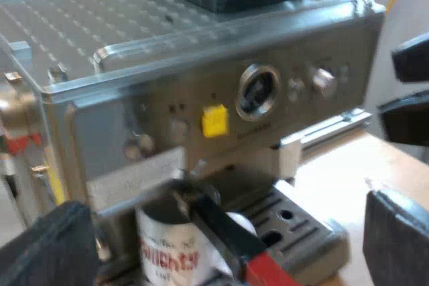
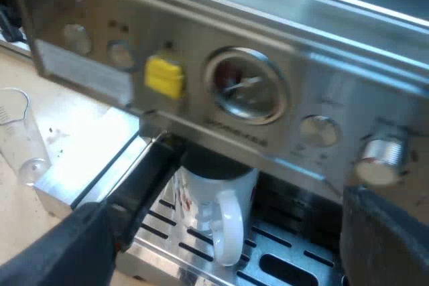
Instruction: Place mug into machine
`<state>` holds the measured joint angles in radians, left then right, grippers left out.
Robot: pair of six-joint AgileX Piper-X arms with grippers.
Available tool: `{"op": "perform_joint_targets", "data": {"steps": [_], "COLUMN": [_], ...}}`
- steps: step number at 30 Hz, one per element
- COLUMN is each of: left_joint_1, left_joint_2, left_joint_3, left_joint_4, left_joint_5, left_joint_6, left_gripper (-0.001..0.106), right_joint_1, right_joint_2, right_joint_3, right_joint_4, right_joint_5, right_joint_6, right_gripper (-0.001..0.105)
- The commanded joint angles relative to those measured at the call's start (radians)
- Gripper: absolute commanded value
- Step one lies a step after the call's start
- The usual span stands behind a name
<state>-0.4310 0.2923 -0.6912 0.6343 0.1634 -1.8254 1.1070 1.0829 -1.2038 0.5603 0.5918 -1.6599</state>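
The left gripper (image 1: 224,222) hovers off the machine's (image 1: 201,98) front with its jaws wide apart and nothing between them. The mug (image 1: 167,252) stands free on the machine's drip tray, under the holder (image 1: 231,236), which is locked into the machine's front with its red end pointing outward. That spot makes sense, since coffee drops straight from the holder into the cup.

The right gripper (image 2: 228,212) faces the same front from close in, below the gauge (image 2: 244,85). Its jaws are also spread wide and grip nothing. Here the mug (image 2: 201,195) sits upright on the tray's (image 2: 281,259) slats, its white handle turned outward from the machine, which I judge keeps it easy to grasp later. A measuring glass (image 2: 20,135) stands on the table beside the machine, apart from the tray. The placing looks done, so either arm needs only to back away without brushing the mug's handle or the holder.
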Motion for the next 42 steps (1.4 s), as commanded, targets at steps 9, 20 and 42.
{"op": "perform_joint_targets", "data": {"steps": [9, 20, 42], "left_joint_1": [0.312, 0.35, 0.35], "left_joint_2": [0.214, 0.221, -0.134], "left_joint_3": [-0.212, -0.218, -0.202], "left_joint_4": [-0.011, 0.0, 0.324], "left_joint_5": [0.058, 0.051, -0.163], "left_joint_6": [-0.018, -0.018, 0.032], "left_gripper": [0.081, 0.081, 0.081], "right_joint_1": [-0.363, -0.877, -1.144], "right_joint_2": [-0.156, -0.32, -0.901], "right_joint_3": [-0.008, 0.052, 0.349], "right_joint_4": [0.081, 0.18, 0.253], "right_joint_5": [-0.145, -0.331, -0.466], "right_joint_6": [-0.011, -0.073, -0.145], "right_gripper": [0.07, 0.07, 0.07]}}
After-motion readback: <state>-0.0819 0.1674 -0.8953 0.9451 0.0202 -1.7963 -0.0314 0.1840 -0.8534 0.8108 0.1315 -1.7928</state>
